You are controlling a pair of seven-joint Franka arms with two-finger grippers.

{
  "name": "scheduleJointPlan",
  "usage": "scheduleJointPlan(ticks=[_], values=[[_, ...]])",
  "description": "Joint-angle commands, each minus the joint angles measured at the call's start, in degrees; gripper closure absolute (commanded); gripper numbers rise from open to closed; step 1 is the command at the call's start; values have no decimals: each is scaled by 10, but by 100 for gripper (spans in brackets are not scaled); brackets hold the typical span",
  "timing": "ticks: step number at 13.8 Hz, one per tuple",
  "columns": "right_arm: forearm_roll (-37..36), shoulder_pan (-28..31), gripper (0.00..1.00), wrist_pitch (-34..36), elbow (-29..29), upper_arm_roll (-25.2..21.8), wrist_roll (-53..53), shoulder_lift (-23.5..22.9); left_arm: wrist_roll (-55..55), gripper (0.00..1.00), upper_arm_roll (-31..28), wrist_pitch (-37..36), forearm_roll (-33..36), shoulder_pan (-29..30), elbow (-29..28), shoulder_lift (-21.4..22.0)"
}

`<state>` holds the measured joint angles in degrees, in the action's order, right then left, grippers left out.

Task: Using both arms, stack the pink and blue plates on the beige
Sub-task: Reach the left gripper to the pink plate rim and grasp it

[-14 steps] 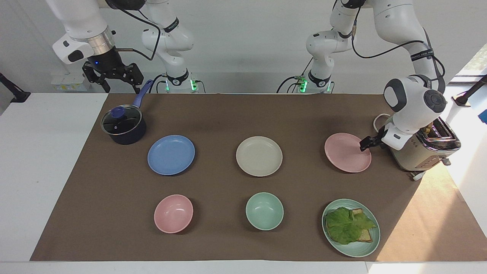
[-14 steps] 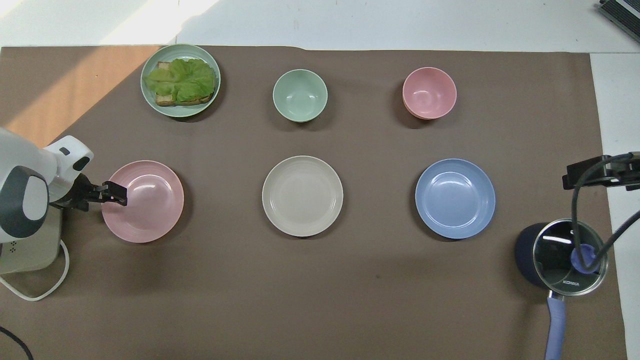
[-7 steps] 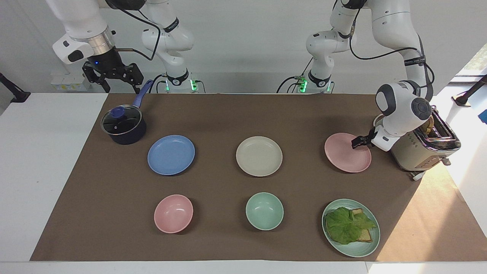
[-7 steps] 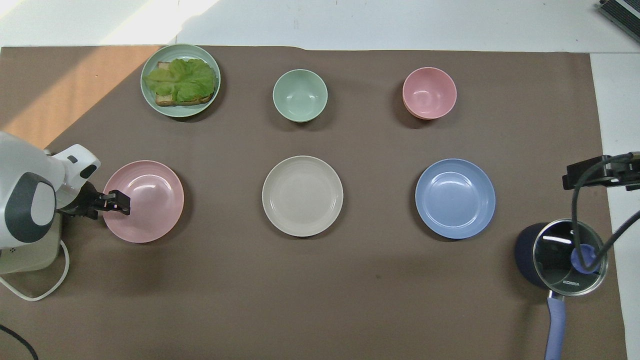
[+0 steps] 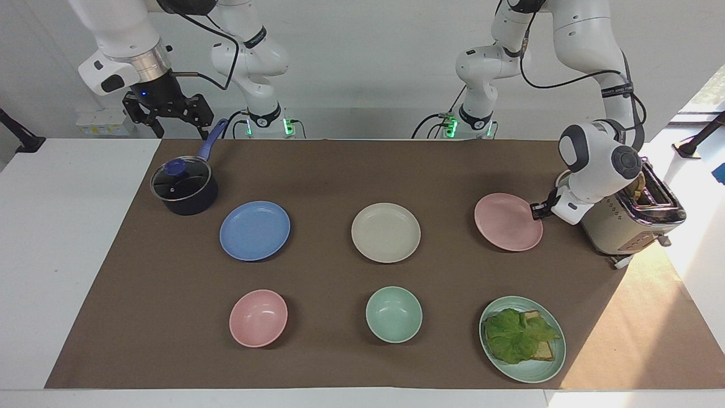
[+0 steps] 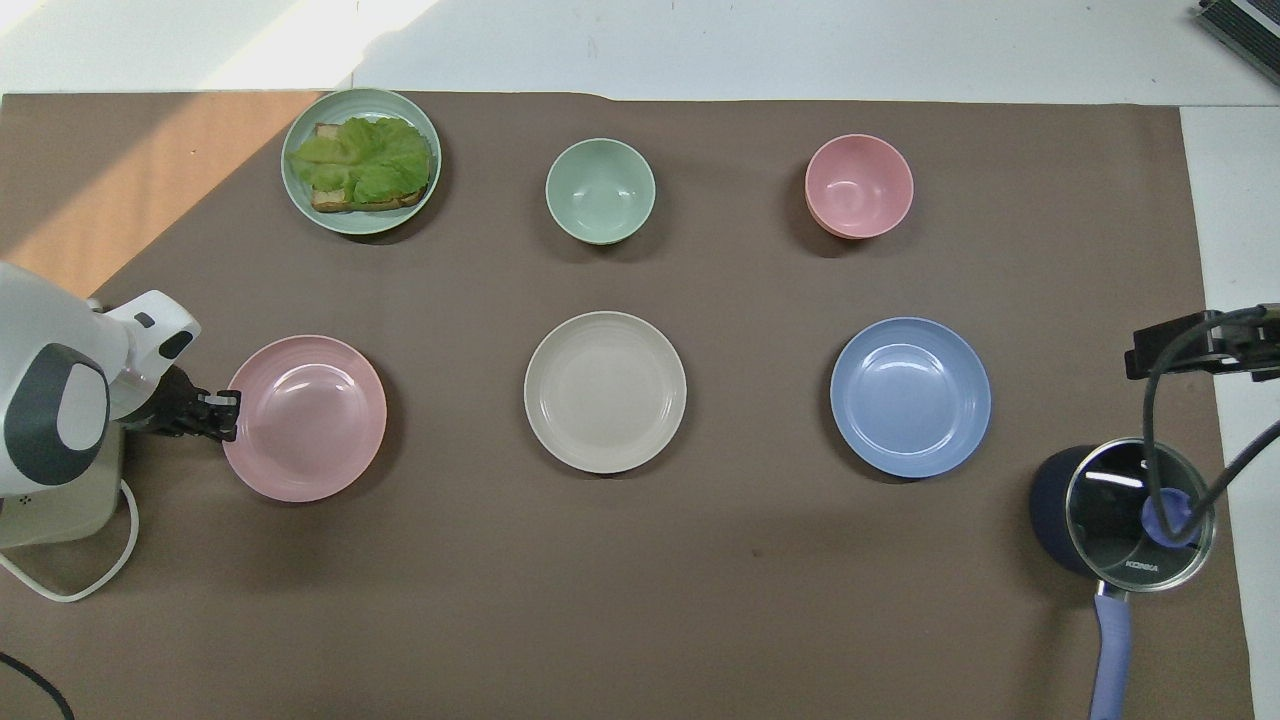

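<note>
Our pink plate (image 5: 508, 221) sits toward the left arm's end of the bench, in a row with the beige plate (image 5: 386, 232) at the middle and the blue plate (image 5: 255, 230) toward the right arm's end. We have the left gripper (image 5: 537, 212) clamped shut on the pink plate's rim at the edge nearest the toaster (image 5: 631, 218), a sideways pinch that suits so shallow a dish. We judge the plate to be barely lifted, if at all. The rim grip leaves the plate's whole span free to travel over to the beige one. Our right gripper (image 5: 169, 116) waits wide open and empty, up over the saucepan (image 5: 184, 186), ready, we judge, to take the blue plate afterwards. Farther from us stand a pink bowl (image 5: 258, 318), a green bowl (image 5: 393, 314) and a green plate (image 5: 522, 339) with lettuce and toast, none of them in the path.
</note>
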<state>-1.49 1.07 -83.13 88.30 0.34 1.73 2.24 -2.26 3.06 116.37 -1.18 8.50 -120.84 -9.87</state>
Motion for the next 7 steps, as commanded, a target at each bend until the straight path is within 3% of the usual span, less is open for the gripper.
scheduleJointPlan(ticks=[1,7], values=[[11,2,0,-8,13,-3,6,11,-5,100,-2,-23,-3,-1,0,8],[11,2,0,-9,16,-3,7,13,-3,100,0,-151,-35,-3,93,3]])
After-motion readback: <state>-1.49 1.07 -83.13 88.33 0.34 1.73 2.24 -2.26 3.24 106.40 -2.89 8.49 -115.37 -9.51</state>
